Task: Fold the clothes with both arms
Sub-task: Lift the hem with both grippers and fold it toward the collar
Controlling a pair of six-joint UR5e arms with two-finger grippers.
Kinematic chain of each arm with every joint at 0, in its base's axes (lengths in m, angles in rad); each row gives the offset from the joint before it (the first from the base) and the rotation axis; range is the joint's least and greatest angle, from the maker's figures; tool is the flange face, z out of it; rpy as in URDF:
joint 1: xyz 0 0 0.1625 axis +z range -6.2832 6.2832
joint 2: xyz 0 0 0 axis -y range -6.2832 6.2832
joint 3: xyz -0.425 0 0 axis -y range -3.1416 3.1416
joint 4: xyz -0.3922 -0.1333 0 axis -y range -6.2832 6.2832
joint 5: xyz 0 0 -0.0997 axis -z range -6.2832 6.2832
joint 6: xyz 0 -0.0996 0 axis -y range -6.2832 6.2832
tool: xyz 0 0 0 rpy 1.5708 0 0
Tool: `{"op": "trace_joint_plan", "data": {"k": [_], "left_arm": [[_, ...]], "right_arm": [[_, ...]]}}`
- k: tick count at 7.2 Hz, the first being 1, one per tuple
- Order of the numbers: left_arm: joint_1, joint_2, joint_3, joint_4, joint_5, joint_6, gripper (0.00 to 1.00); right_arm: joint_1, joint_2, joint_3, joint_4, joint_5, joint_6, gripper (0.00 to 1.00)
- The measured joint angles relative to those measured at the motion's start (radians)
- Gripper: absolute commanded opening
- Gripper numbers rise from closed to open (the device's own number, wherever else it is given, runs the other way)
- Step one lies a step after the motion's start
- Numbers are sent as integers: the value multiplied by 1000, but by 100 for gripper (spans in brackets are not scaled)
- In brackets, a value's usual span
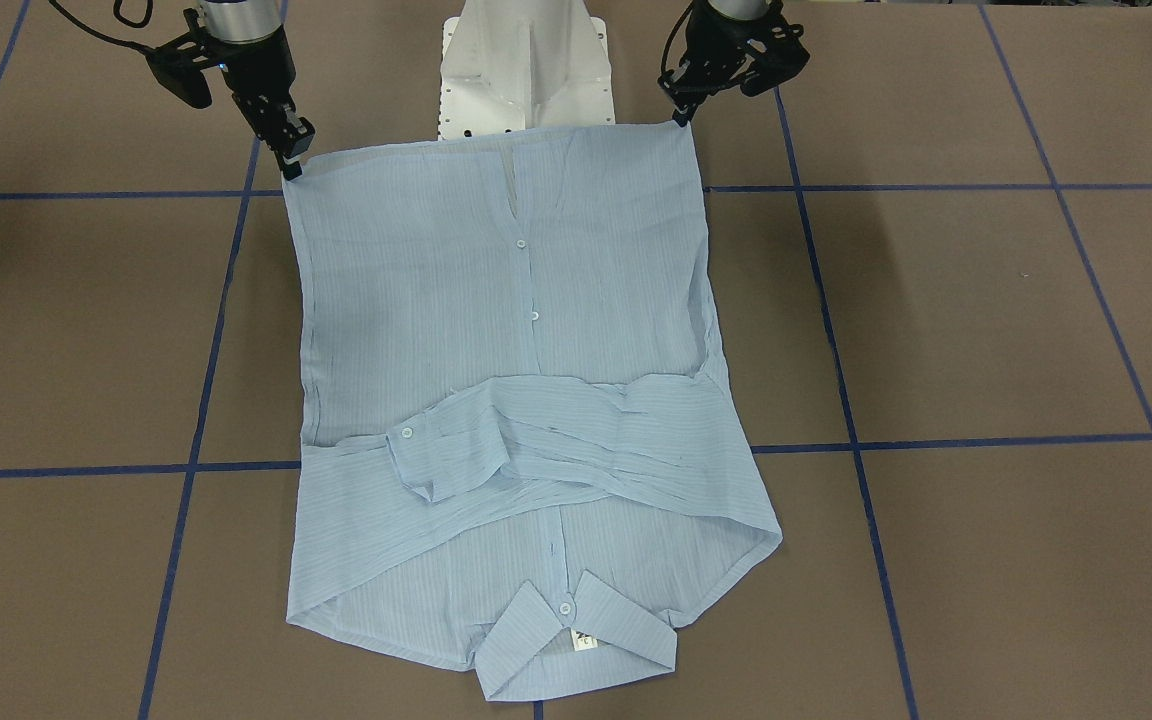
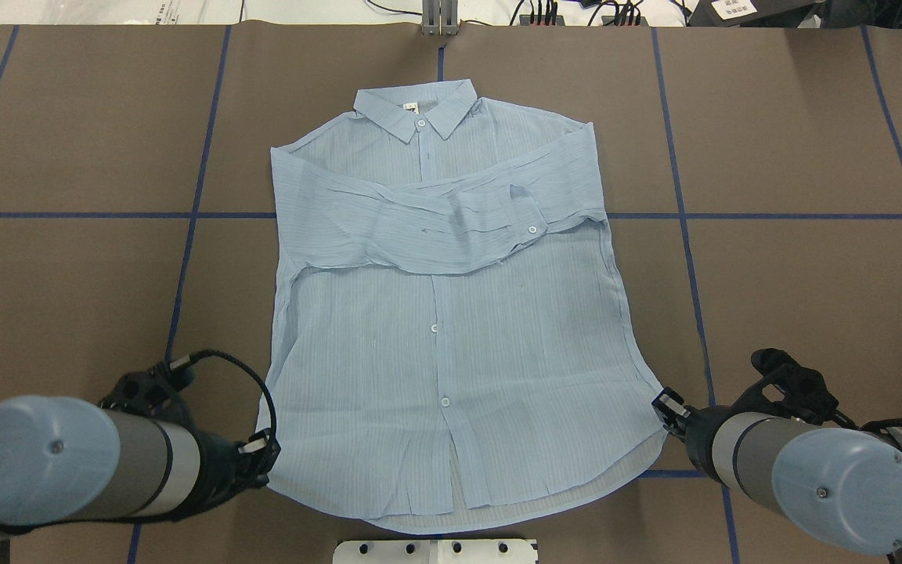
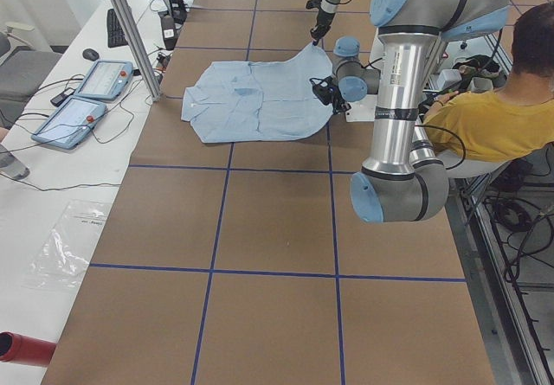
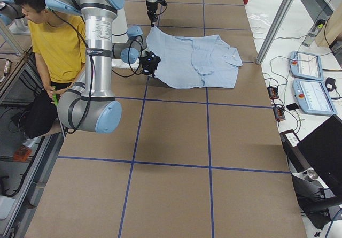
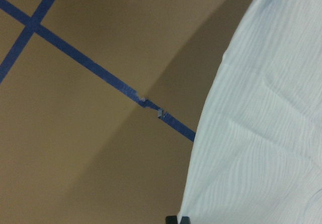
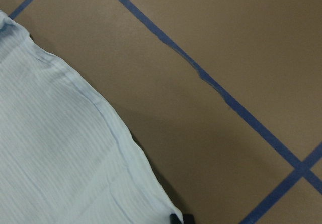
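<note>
The light blue striped shirt (image 1: 496, 300) lies face up on the brown table, collar (image 2: 416, 110) far from the robot and both sleeves folded across the chest. My left gripper (image 2: 267, 450) is shut on the left hem corner, and the same gripper (image 1: 681, 115) shows in the front view. My right gripper (image 2: 666, 407) is shut on the other hem corner, as also seen from the front (image 1: 293, 165). The hem runs taut between them. In each wrist view the shirt (image 5: 261, 133) (image 6: 50, 158) ends at fingertips at the bottom edge.
The white pedestal base (image 1: 526, 60) stands just behind the hem. A person in a yellow shirt (image 3: 493, 117) sits beside the robot. Control tablets (image 3: 82, 99) and cables lie on the side bench. Blue tape lines (image 2: 185, 258) cross the brown table surface.
</note>
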Motion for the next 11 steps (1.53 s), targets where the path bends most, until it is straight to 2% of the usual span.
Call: {"op": "trace_joint_plan", "data": {"k": [1,2,4,5,8,11], "left_arm": [[-76,-35,13,21,-30,72,0],[-148,-63,31,30,-45,149,0],[-261,-97,74,28,-51,343,0],[-314,-120,122,24,-53,433,0],[-403,-177,264,-55,-54,559,0],[-453,-230,458,-185,-53,610,0]], "right_arm": [[56,43,-19,-1,31,-52,0],[141,99,-57,-1,101,-103,0],[318,224,-171,-2,251,-216,0],[385,266,-221,-2,295,-276,0],[491,389,-372,-3,324,-362,0],[552,477,-514,5,323,-450,0]]}}
